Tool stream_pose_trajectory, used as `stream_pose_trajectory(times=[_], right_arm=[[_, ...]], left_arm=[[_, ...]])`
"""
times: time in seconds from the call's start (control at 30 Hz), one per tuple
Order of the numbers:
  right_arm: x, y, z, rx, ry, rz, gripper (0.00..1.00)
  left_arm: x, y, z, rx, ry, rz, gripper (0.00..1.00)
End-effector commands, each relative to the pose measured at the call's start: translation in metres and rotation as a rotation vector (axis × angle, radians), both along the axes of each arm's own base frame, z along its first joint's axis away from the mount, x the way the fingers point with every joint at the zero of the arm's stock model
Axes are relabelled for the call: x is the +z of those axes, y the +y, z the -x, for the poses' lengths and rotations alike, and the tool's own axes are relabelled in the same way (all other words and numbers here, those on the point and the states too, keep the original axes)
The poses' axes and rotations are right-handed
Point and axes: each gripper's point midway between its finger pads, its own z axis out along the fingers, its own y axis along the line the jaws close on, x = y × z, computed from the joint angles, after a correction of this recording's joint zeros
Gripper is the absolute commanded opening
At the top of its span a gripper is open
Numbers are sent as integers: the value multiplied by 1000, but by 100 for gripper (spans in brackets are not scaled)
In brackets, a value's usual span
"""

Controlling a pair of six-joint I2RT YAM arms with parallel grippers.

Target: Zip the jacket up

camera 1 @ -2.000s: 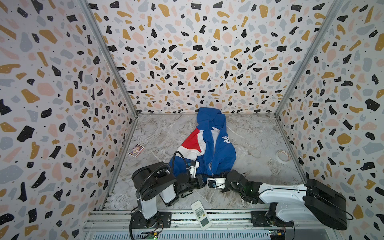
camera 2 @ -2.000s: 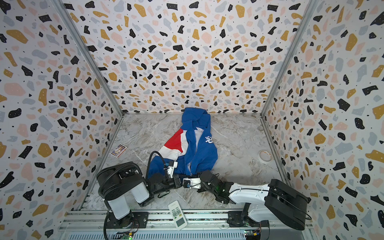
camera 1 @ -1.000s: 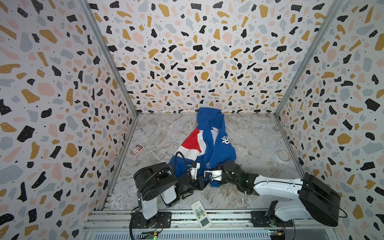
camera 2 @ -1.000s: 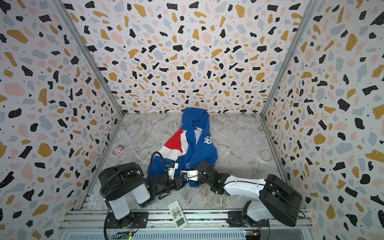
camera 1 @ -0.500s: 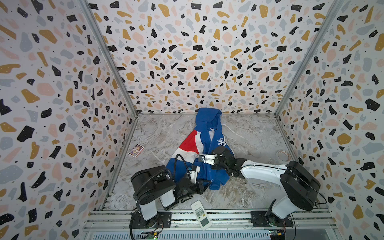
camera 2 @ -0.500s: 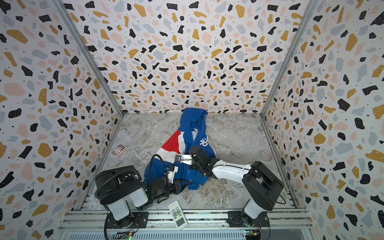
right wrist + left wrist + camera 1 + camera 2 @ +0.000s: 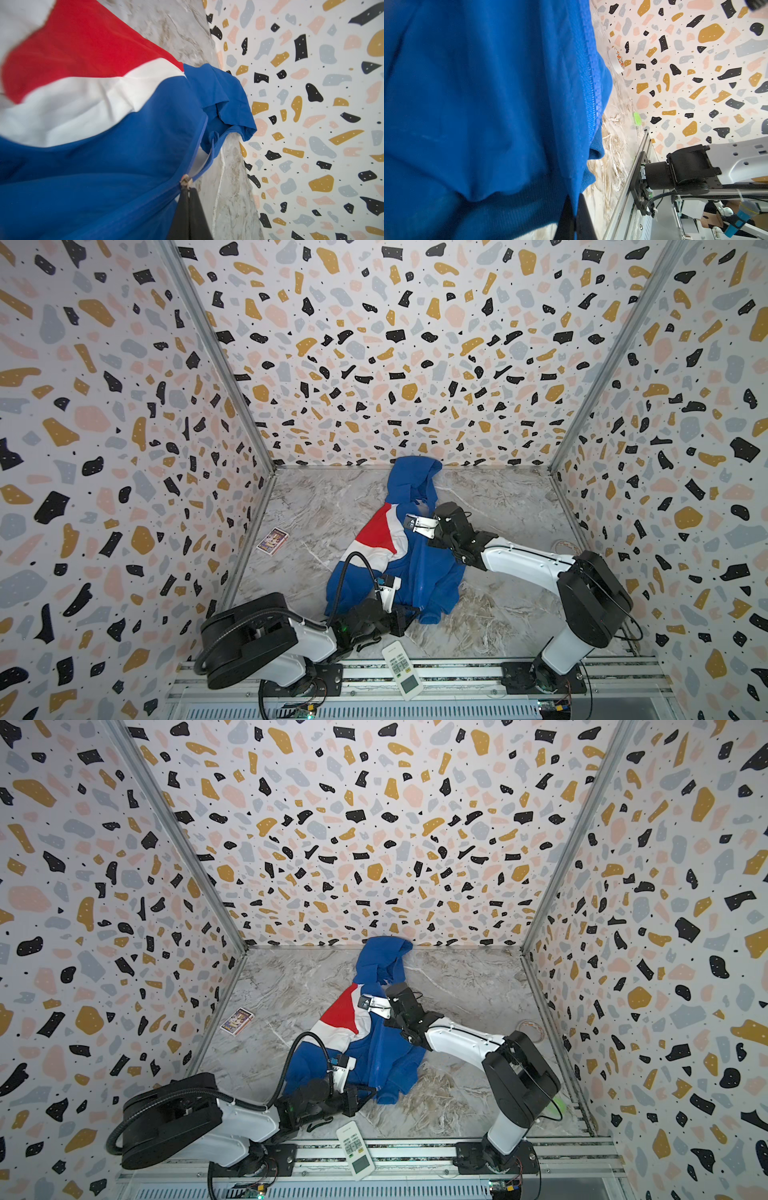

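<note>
the jaws of the right gripper (image 7: 188,192) are clamped together on the pull of the zipper slider (image 7: 185,181); those of the left gripper (image 7: 574,200) are pinched shut on the hem (image 7: 517,207). within the last two seconds the right gripper was drawn from beside the left one up the jacket (image 7: 428,572) to chest height, so most of the zipper is judged closed, with a short open stretch left below the hood (image 7: 411,481). the jacket is stretched along the middle of the worktop (image 7: 498,614), hood at the back wall. no lettering can be read: print on the card (image 7: 272,540), the remote (image 7: 401,670) and the tape roll (image 7: 615,60) seems too small.
</note>
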Motion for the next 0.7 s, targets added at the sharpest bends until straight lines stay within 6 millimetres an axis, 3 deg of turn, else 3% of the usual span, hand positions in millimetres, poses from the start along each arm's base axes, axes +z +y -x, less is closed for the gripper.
stream_pose_trajectory(times=[0.0,0.23,0.4,0.53,0.67], right_arm=[[31,-17,-44,-125,-84,-48,0],[35,-31,-106,-269,-96,-146,0],[25,-44,-142,-361,-74,-163,0],[27,-56,-162,-406,-70,-190,0],[40,-59,-167,-464,-67,-247,0]], left_arm=[[-28,17,12,-17,38,-154,0],[-44,50,10,113,112,-236,0],[-54,69,12,174,157,-262,0],[-52,76,12,198,159,-265,0],[-44,82,7,234,132,-274,0]])
